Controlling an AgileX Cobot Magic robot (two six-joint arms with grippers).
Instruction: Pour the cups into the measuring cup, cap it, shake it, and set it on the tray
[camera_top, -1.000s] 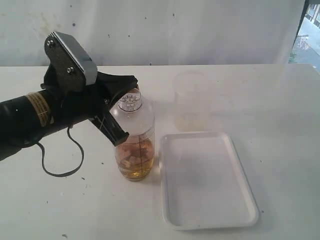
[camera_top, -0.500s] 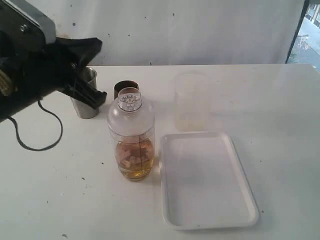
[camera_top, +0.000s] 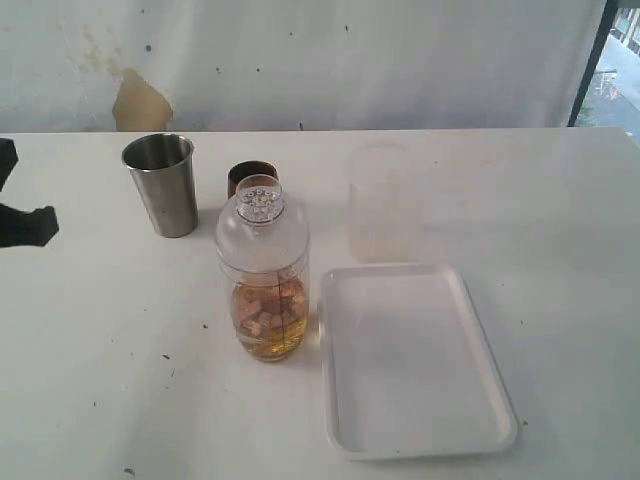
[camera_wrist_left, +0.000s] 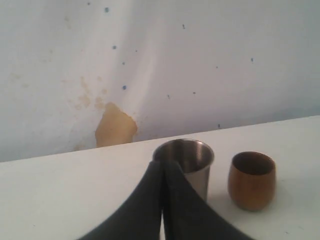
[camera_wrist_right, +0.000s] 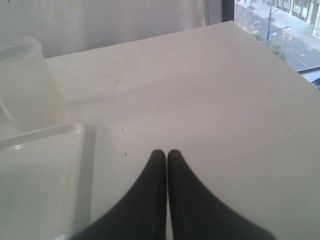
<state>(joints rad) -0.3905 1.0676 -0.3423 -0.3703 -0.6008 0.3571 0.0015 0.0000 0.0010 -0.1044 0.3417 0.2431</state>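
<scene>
The measuring cup (camera_top: 267, 305) stands upright on the table just left of the white tray (camera_top: 420, 440), holding amber liquid with pale bits. The clear dome cap (camera_top: 262, 225) sits on top of it. Behind it stand the steel tumbler (camera_top: 165, 185) (camera_wrist_left: 192, 162) and the brown wooden cup (camera_top: 250, 175) (camera_wrist_left: 251, 180), both upright. My left gripper (camera_top: 30, 225) (camera_wrist_left: 163, 164) is at the far left edge, shut and empty, well away from the measuring cup. My right gripper (camera_wrist_right: 166, 153) is shut and empty over bare table beside the tray (camera_wrist_right: 40, 150); the exterior view does not show it.
A frosted translucent cup (camera_top: 382, 203) (camera_wrist_right: 25, 80) stands behind the tray. The wall behind has a tan patch (camera_top: 140, 100). The table's right edge (camera_wrist_right: 270, 55) lies near a window.
My left arm has drawn back to the left, away from the capped measuring cup, uncovering the steel tumbler and wooden cup. The measuring cup has not moved.
</scene>
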